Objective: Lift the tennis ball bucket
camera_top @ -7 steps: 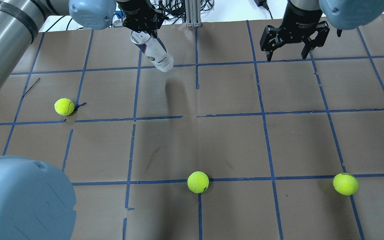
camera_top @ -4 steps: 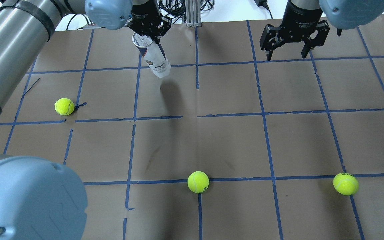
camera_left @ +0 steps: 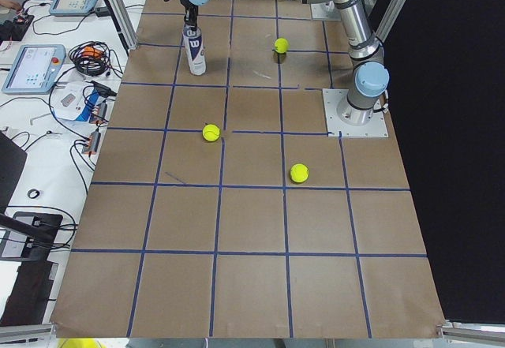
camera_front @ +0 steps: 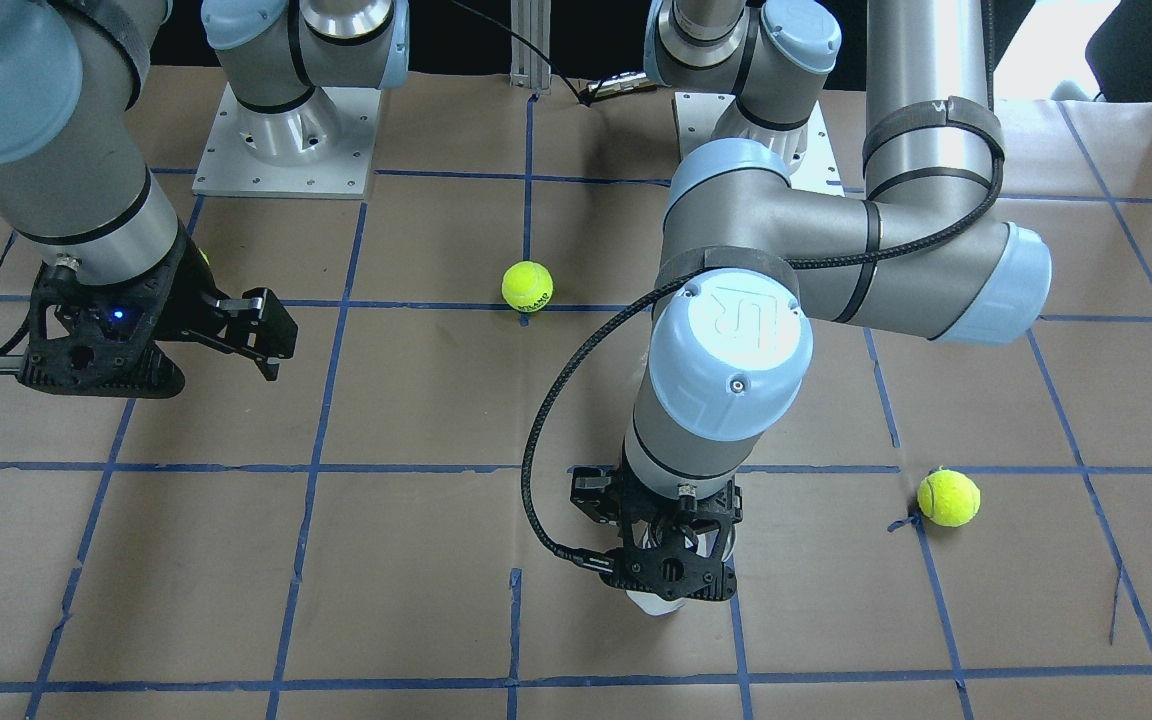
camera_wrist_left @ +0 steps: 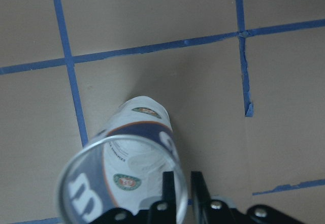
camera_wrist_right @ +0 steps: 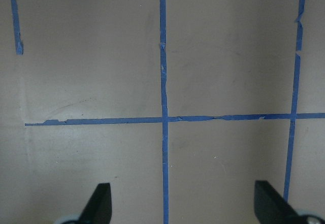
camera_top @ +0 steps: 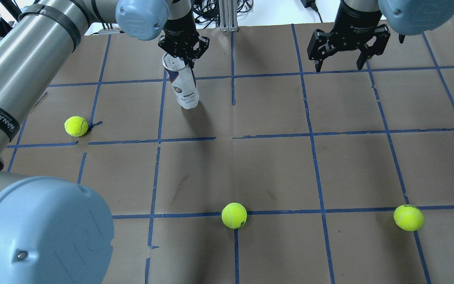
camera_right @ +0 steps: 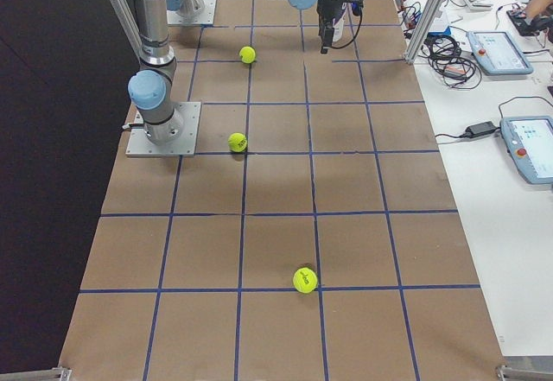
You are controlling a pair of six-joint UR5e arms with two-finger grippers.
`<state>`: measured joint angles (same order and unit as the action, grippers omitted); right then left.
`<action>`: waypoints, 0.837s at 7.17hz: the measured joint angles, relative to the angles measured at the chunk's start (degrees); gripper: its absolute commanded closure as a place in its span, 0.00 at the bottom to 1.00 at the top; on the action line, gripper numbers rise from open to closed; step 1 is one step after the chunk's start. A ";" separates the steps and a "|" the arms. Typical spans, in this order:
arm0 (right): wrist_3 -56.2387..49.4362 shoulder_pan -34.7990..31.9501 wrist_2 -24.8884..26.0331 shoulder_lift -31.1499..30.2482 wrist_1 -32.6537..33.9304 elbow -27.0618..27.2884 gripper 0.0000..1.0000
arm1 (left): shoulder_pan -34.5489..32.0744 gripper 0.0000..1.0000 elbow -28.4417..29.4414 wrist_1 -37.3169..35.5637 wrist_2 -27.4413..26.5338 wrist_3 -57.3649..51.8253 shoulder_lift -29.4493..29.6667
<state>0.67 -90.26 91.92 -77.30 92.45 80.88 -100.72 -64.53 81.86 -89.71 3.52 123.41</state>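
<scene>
Seen from overhead, the tennis ball bucket is out at about 11 o'clock on the table. Its base is at or barely off the paper; I cannot tell which. The left pincer is opening, loose around one spot of the silver rim, one finger inside the mouth and one outside. That looks a loose hold, so on the lift the can could swing, slip free and topple. Its long axis runs near upright, open mouth up, base showing toward 5 o'clock of the mouth. The right pincer hangs at 1 o'clock, spread wide and empty.
</scene>
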 measured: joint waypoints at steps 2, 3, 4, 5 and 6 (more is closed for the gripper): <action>-0.09 0.00 -0.03 0.03 0.05 0.00 0.00 | 0.10 0.00 0.26 0.24 0.24 0.08 -1.31; -0.12 0.00 -0.04 0.04 0.03 0.00 0.00 | 0.43 0.00 0.22 1.33 0.22 -0.10 -3.26; -0.14 0.00 -0.01 0.04 0.02 0.03 0.00 | 1.71 0.00 -0.15 4.36 0.07 -0.54 -6.65; -0.14 0.00 -0.01 0.04 0.02 0.05 0.00 | 4.06 0.00 -0.94 8.75 0.00 -1.16 -10.92; -0.14 0.00 -0.05 0.04 0.05 0.05 0.00 | 6.18 0.00 -2.44 12.75 -0.03 -1.99 -15.21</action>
<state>0.53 -90.26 91.88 -77.26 92.50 80.93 -94.54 -66.97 94.61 -89.75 1.53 108.20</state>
